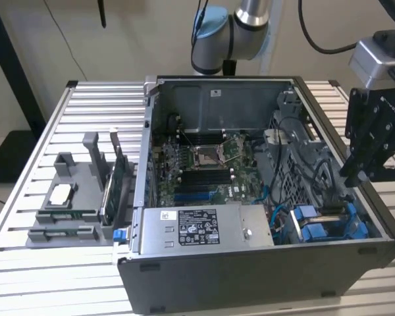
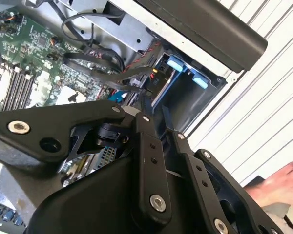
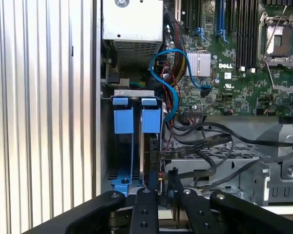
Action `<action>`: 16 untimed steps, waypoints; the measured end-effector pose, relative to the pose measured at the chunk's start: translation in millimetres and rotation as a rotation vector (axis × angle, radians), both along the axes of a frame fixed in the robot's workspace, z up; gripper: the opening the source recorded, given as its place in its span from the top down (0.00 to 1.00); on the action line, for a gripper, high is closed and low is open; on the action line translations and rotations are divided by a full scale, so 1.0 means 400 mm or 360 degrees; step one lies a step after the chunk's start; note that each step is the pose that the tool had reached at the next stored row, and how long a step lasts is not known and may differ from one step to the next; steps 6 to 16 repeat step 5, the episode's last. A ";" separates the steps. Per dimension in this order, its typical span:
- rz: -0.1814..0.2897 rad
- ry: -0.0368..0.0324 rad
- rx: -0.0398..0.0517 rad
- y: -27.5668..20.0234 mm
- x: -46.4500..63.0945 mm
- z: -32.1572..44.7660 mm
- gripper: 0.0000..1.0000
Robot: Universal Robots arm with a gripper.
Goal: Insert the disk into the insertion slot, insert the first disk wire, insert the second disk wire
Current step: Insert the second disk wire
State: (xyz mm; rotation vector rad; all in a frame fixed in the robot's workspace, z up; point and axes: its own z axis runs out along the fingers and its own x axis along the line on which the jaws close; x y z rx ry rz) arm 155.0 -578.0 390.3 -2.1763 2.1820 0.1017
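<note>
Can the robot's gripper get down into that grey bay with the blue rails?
Probably yes. The gripper hangs just above the insertion slot, with the case open. Black cables run right beside it and might snag.

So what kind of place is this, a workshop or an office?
Most likely a robotics lab or test bench: an open computer case lies on a slatted aluminium table, a parts fixture beside it, with a robot arm above.

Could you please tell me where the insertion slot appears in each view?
Exterior view: the insertion slot, in the case's near corner at the exterior view's right.
First wrist view: it lies between case wall and motherboard.
Second wrist view: it adjoins the case wall.
Shared landmark: the motherboard.
</note>
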 end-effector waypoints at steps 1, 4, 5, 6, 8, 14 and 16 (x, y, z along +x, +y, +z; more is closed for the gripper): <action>0.0000 0.0000 0.0000 0.000 0.000 0.000 0.76; 0.0000 0.0000 -0.0001 0.000 0.000 0.000 0.76; 0.0000 0.0000 -0.0001 0.000 0.000 0.000 0.76; 0.0000 0.0000 -0.0001 0.000 0.000 0.000 0.76; 0.0000 0.0000 -0.0001 0.000 0.000 0.000 0.76; 0.0000 0.0000 -0.0001 0.000 0.000 0.000 0.76; 0.0000 0.0000 -0.0001 0.000 0.000 0.000 0.76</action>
